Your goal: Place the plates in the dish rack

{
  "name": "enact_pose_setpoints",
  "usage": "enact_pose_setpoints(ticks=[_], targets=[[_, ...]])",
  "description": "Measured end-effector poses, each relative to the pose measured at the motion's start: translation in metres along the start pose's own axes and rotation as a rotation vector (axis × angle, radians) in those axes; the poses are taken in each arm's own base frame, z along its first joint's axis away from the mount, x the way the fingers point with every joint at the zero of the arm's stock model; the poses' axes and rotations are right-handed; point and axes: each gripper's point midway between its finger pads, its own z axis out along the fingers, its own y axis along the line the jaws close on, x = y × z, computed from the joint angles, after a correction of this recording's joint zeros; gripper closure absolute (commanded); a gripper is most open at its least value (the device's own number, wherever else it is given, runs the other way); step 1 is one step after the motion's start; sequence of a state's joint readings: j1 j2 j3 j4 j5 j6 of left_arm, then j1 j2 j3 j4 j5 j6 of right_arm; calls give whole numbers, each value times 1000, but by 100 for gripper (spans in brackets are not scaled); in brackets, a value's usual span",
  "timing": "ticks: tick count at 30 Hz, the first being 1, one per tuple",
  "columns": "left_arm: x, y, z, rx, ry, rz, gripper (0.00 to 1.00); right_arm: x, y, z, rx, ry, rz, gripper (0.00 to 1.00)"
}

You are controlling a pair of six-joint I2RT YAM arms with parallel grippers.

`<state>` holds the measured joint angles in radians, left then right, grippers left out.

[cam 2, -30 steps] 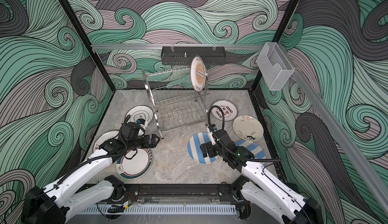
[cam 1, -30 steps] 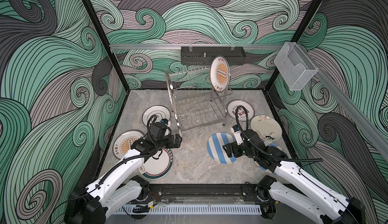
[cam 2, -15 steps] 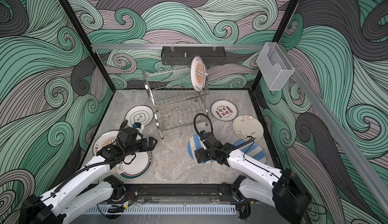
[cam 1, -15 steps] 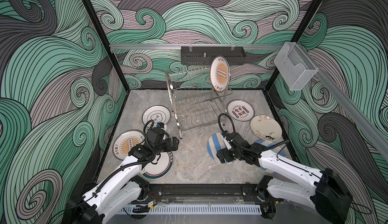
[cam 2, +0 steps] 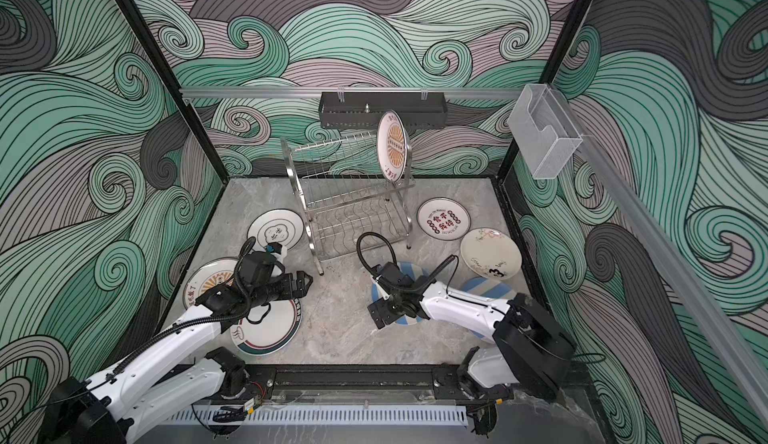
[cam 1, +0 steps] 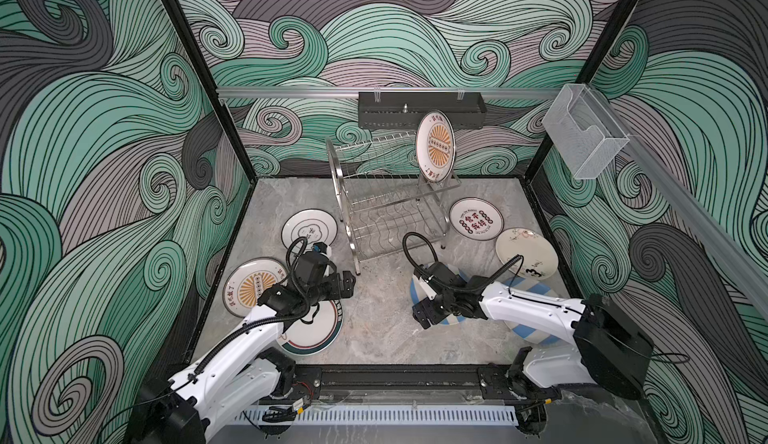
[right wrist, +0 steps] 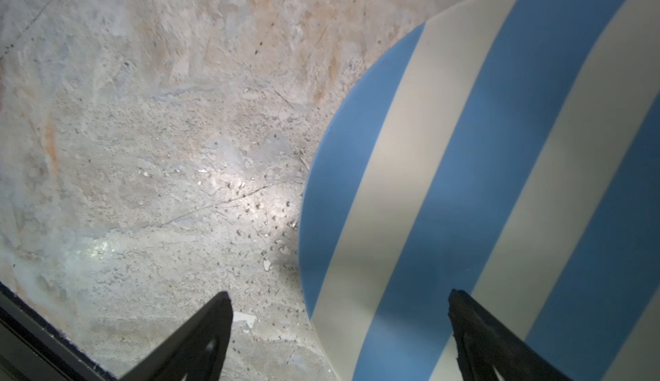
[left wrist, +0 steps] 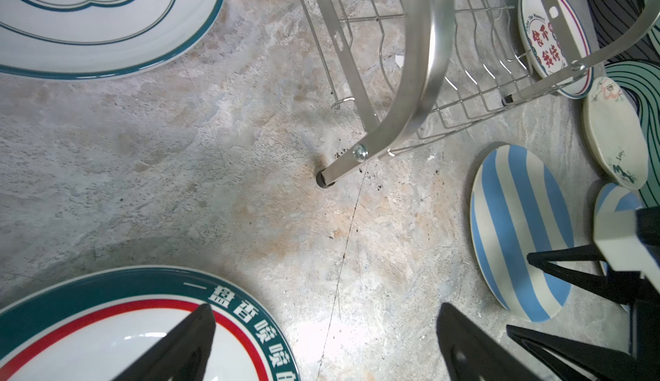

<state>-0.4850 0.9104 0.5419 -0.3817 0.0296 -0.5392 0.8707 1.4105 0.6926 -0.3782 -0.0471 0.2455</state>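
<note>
Your right claw (right wrist: pixel 339 293) gapes wide and empty, straddling the rim of the blue-striped plate (right wrist: pixel 482 183), which lies flat near the worktop's (right wrist: pixel 143 147) front edge. Your left claw (left wrist: pixel 325 306) is open too, empty, over a teal-rimmed plate's (left wrist: pixel 89 336) edge. The dish rack (cam 1: pixel 386 205) stands mid-back, with one sunburst plate (cam 1: pixel 435 146) upright in it.

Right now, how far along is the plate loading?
Done: one sunburst plate stands in the top tier of the dish rack. In hand: the right claw, open, straddles the rim of a striped plate on the table, not gripped yet; the left claw is open and empty. Left: seven plates lie flat on the table, that striped one included.
</note>
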Motion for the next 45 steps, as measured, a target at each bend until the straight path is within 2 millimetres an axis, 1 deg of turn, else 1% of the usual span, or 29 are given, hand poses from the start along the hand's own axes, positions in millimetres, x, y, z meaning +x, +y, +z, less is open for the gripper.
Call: enact_pose_setpoints(ticks=[6,11,20,27,30,33,36,41,43,45], targets=[[-3,-2,-4,11,-19,1,1,-10,21,11,-35,3,-54,5],[-3,-2,-7,12,-23,1,1,-14,37,17,-69,0,-86,5],[-3,0,-10,6,-30,1,1,-31,61,21,-145,-35,-103,5],[-5,2,-12,-4,-40,6,1,-40,78,19,-184,-53,-130,6],[-4,2,-12,-7,-38,5,1,-48,83,23,-167,-42,-137,5],[-4,3,-12,-8,-37,5,1,-54,80,27,-113,-35,-143,5],[-4,3,-12,-9,-36,5,1,-49,67,26,-47,-18,-141,5],[-4,3,-12,-9,-36,5,1,-43,52,16,23,-27,-137,4],[-4,3,-12,-9,-36,5,1,-43,50,11,35,-38,-132,3],[-4,3,-12,-9,-36,5,1,-42,49,11,40,-38,-127,3]])
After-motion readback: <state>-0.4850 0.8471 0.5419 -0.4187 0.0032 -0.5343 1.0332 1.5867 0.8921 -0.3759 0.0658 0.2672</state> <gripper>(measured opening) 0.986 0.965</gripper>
